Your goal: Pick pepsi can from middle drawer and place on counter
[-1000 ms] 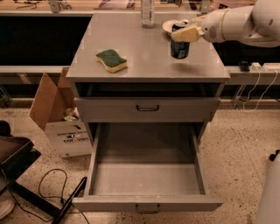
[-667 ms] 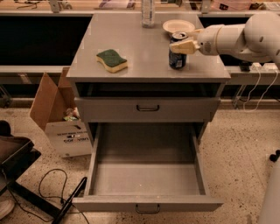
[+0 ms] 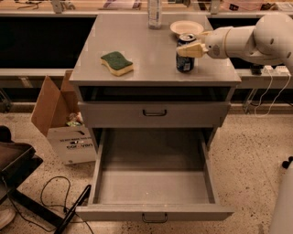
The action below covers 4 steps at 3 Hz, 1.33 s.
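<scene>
1. Here's the can (image 3: 185,62), standing upright on the counter (image 3: 151,55), close to the right edge and near the front corner. It's out of the open drawer (image 3: 153,187), whose tray lies bare below.
2. The gripper (image 3: 185,49) comes in from the right edge and sits on the can's upper half. One pale finger (image 3: 191,49) lies across the front of it, and the jaws are opening around the can, not closed on it.
3. Looks first: a small dark blue body, a paler patch of label low on the front, a silver top with the rim showing above the finger.
4. Handling, as I judge it: thin metal and a smooth painted wall, so it's slippery and it dents under a hard squeeze. Whether it's full or empty, I can't tell. If empty, it's light and tips easily.
5. Best hold is what we see here: across the round body, around mid-height or a bit above, with the can kept upright. Stay off the rim and the tab.
6. Neighbours to watch: a plate (image 3: 187,27) just behind the can toward the back edge, a bottle (image 3: 154,13) at the back edge, and a sponge (image 3: 117,62) well apart toward the left edge.
7. The base looks flat on the surface, so letting go should take only this opening and a straight pull away to the right.
</scene>
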Each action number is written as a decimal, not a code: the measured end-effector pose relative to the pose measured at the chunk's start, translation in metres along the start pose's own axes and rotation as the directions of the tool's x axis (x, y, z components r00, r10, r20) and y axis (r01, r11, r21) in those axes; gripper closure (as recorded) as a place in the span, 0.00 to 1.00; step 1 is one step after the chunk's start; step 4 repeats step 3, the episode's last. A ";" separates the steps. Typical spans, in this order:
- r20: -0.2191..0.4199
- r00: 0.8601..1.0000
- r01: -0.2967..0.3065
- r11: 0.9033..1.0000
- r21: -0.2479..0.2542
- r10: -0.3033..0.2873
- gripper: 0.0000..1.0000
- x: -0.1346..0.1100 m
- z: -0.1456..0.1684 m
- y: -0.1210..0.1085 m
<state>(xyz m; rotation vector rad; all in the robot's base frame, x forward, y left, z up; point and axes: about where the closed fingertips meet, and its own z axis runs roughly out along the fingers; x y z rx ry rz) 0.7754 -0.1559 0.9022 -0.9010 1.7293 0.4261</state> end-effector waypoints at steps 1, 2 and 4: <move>0.000 1.000 0.000 1.000 0.000 0.000 0.34 0.000 0.000 0.000; 0.000 1.000 0.000 1.000 0.000 0.000 0.04 0.000 0.000 0.000; 0.000 1.000 0.000 1.000 0.000 0.000 0.00 0.000 0.000 0.000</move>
